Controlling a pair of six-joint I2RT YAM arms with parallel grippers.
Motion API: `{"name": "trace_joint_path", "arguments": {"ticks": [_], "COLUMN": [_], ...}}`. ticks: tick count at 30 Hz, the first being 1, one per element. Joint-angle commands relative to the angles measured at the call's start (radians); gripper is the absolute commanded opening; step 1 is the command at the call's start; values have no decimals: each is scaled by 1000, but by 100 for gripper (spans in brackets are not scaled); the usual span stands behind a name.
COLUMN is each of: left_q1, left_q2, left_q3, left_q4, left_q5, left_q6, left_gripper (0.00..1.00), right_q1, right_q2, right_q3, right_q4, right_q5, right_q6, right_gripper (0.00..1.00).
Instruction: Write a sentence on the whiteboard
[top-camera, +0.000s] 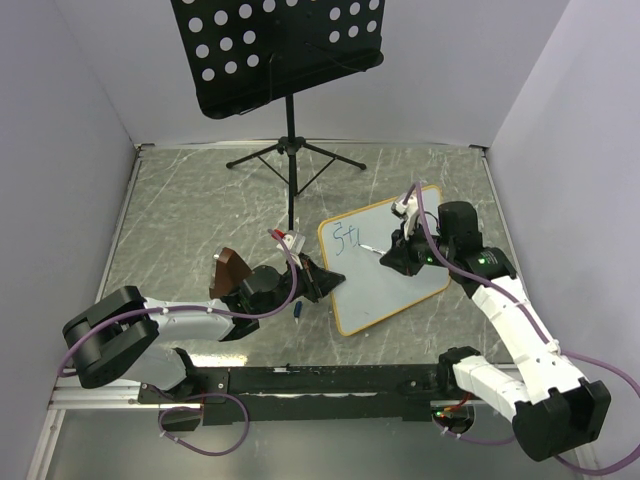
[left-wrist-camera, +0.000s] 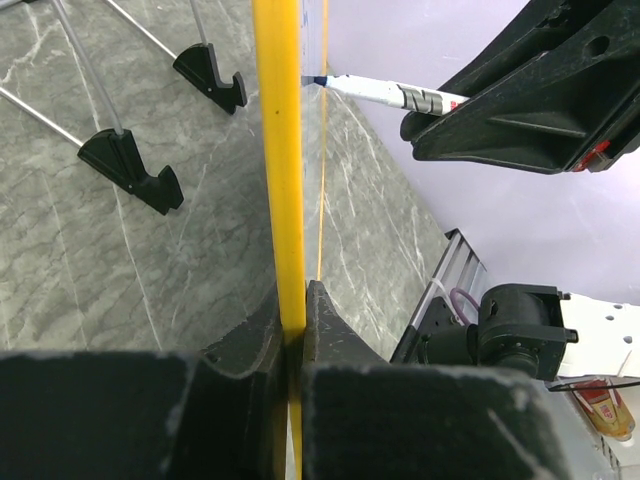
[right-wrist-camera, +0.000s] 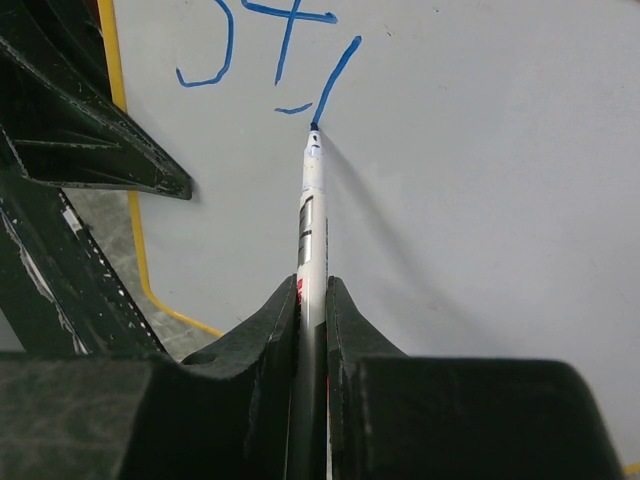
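A small white rectangular whiteboard (top-camera: 385, 265) with rounded corners and a thin yellow-orange frame is held up right of centre above the grey marbled counter (top-camera: 190, 220), turned at an angle, between the two arms. The left hand (top-camera: 320, 278) comes at it from the left, and the left wrist view shows its two black fingers pressed together on the frame, pinching the whiteboard (left-wrist-camera: 280, 150) edge-on just above the fingertips of that hand (left-wrist-camera: 292, 300). The right hand (top-camera: 392, 255) hangs over the far half of the board, its fingers pinching a slim white marker pen (top-camera: 372, 247) with a blue tip. In the right wrist view the marker pen (right-wrist-camera: 311, 200) runs straight out from between the closed fingers of the right hand (right-wrist-camera: 312, 290), and its tip touches the white surface (right-wrist-camera: 480, 150) at the lower end of a slanted blue stroke. The sentence (right-wrist-camera: 270, 50) is only a few blue strokes: a curved letter, a cross shape, a short dash and the slanted line, all near the far-left corner of the board (top-camera: 348, 238). From the left wrist, the pen (left-wrist-camera: 390, 92) meets the board from the right. A black perforated music stand (top-camera: 280, 45) on a tripod stands at the far side of the counter, well apart from the board.
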Motion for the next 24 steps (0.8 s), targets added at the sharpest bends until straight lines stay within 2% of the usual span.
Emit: {"name": "trace_joint_path", "arguments": {"ticks": [1,24], "left_q1": [-1,-1], "left_q2": [-12,-11], "left_q3": [32,29], "left_q4": [109,114], "left_q5": [16,16], "left_q6": [29,27], "left_gripper": [1,1], "right_q1": [8,-41], "right_q2": [28,73], "right_q3": [46,115], "right_q4": [31,71], "right_q5": [6,62], "right_q6": [7,96], "right_gripper": [0,0]}}
